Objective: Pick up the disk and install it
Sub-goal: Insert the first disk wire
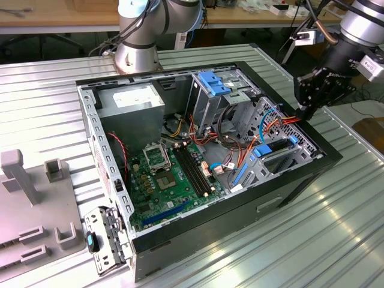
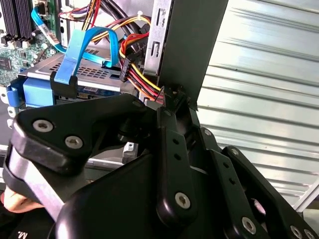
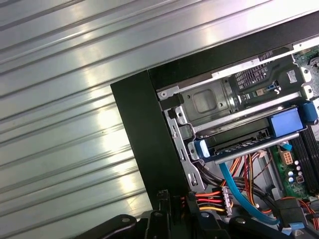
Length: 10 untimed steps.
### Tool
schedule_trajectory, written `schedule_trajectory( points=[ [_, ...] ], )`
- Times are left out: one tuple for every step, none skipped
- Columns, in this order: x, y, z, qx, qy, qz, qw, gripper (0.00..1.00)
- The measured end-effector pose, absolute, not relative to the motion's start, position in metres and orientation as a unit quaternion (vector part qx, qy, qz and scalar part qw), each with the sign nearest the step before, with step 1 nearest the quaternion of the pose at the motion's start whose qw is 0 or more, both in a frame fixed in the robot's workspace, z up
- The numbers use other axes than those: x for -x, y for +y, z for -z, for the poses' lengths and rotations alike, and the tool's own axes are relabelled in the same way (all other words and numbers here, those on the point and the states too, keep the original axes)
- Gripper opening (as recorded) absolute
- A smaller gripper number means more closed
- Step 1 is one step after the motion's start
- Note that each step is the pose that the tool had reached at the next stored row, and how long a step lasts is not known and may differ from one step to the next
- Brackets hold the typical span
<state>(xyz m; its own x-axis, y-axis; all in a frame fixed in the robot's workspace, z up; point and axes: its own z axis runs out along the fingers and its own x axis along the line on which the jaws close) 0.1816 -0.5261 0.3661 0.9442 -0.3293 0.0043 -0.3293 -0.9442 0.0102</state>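
Exterior view's right end of the open computer case [image 1: 240,209] is where the disk [image 1: 276,147] sits. It is slotted into the grey perforated-metal drive cage [image 1: 283,165] and stands on edge. It is a thin dark slab, with its bright blue plastic carrier showing as a block at each end. In the first wrist view it is seen edge-on, and its long axis runs roughly in line with one black wall of the case. A glossy light-blue ribbon cable [image 2: 82,47] loops over it, and a bundle of red, yellow and black wires [image 2: 137,82] bends in just beside it. The case rests on a ribbed, shiny sheet-metal bench [image 1: 300,240].

The matte black, screw-studded fingers [image 2: 169,134] hang at the case wall beside the cage. Their tips are drawn together with the bundle of wires between them.
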Motion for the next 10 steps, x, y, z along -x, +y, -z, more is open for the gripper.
schedule_trajectory(
  points=[
    [-0.1816,-0.5261,-0.3661,-0.986,-0.167,-0.001,0.005,0.24],
    [-0.1816,-0.5261,-0.3661,-0.986,-0.167,-0.001,0.004,0.24],
    [-0.1816,-0.5261,-0.3661,-0.986,-0.167,-0.001,0.004,0.18],
    [-0.1816,-0.5261,-0.366,-0.986,-0.167,-0.001,0.004,0.16],
    [-0.1816,-0.5261,-0.3666,-0.986,-0.167,-0.001,0.004,0.16],
    [-0.1816,-0.5261,-0.368,-0.986,-0.167,-0.001,0.004,0.16],
    [-0.1815,-0.5261,-0.3704,-0.986,-0.167,-0.001,0.004,0.16],
    [-0.1815,-0.5261,-0.3708,-0.986,-0.168,-0.001,0.004,0.16],
    [-0.1814,-0.5261,-0.3708,-0.983,-0.183,-0.001,0.004,0.16],
    [-0.1814,-0.5261,-0.3709,-0.979,-0.202,-0.001,0.004,0.16]
  ],
)
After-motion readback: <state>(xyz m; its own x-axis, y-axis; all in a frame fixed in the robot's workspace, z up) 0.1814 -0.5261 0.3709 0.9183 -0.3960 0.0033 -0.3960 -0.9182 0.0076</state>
